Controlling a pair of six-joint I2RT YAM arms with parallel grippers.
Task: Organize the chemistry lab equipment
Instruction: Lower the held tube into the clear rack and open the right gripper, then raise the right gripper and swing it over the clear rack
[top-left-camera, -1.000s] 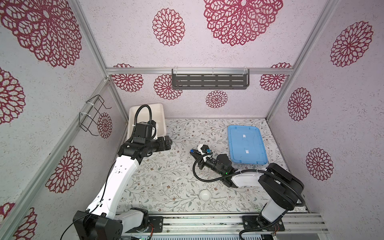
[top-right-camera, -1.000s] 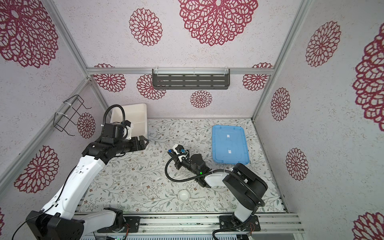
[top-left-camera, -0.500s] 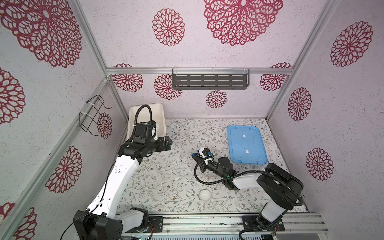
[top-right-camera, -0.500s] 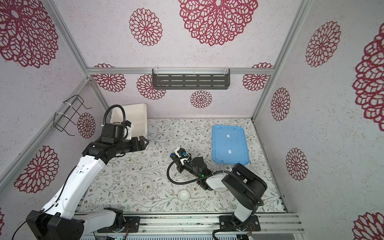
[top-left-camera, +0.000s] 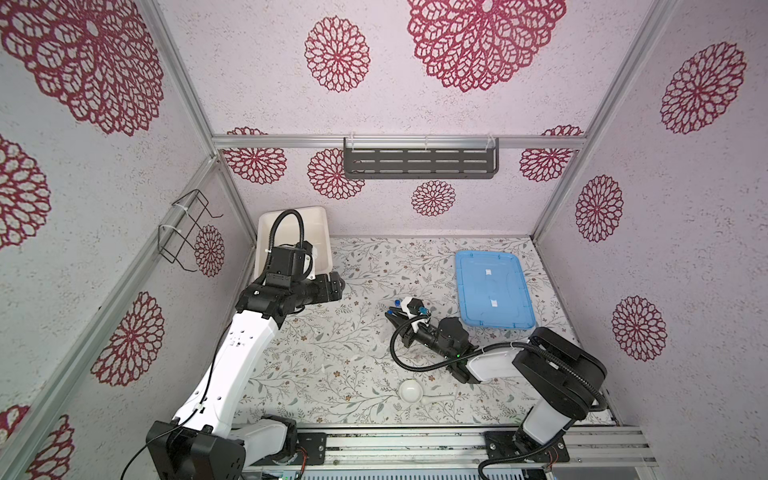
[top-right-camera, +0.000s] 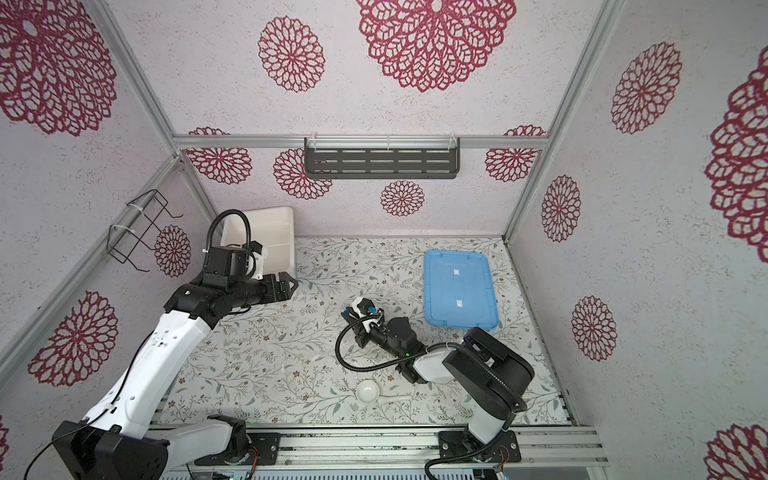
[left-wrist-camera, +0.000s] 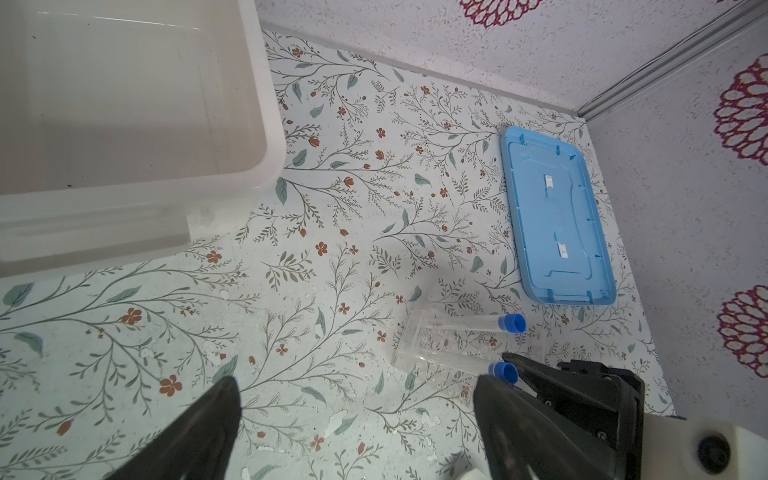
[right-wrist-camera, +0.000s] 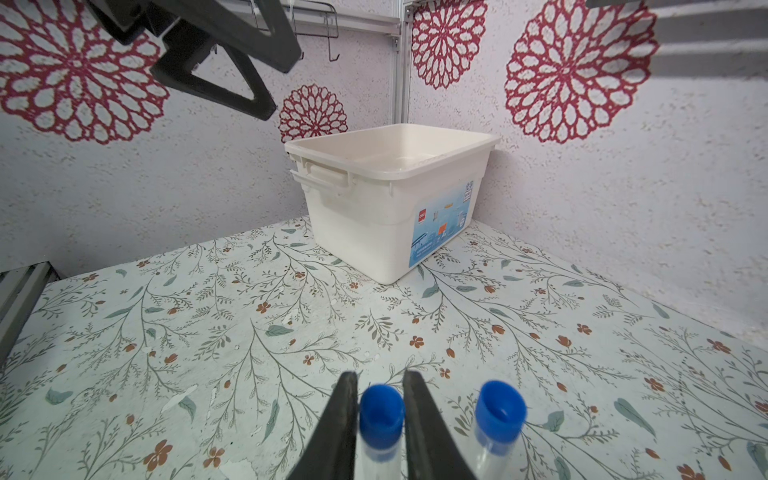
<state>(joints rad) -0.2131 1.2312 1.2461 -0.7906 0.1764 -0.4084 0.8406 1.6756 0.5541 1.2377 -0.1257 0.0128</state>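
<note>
Since the job is tidying lab pieces, start at the front edge of the worktop (top-left-camera: 332, 353). A small white bowl (top-left-camera: 409, 390) sits there, right of centre. The white pestle (top-left-camera: 442, 398) lies close against it, though contact is too fine to judge. No other bowl shows.

Near the middle of the worktop, the right gripper (right-wrist-camera: 380, 380) is low, with one finger on either side of the blue cap of a tube (right-wrist-camera: 381, 415). The fingers sit very close to the cap, but I cannot tell whether they pinch it or merely flank it. A second tube (right-wrist-camera: 498, 415) lies just beside it, and both run into the clear rack (left-wrist-camera: 440, 345), which rests near the front left corner of the blue lid (top-left-camera: 492, 291).

The step in hand looks like handling this one tube at its cap end. Done well, the grip lands squarely on the cap or just below it, because the smooth clear body is likely to slip. Any pull or push should follow the tube's own line, so the light rack is not dragged along. The outer finger must keep clear of the neighbouring cap.

Farther back, the left gripper (left-wrist-camera: 355, 380) hangs spread wide and empty above the worktop. It is by the front corner of the white tub (top-left-camera: 266, 232), which stands in the far left corner.
</note>
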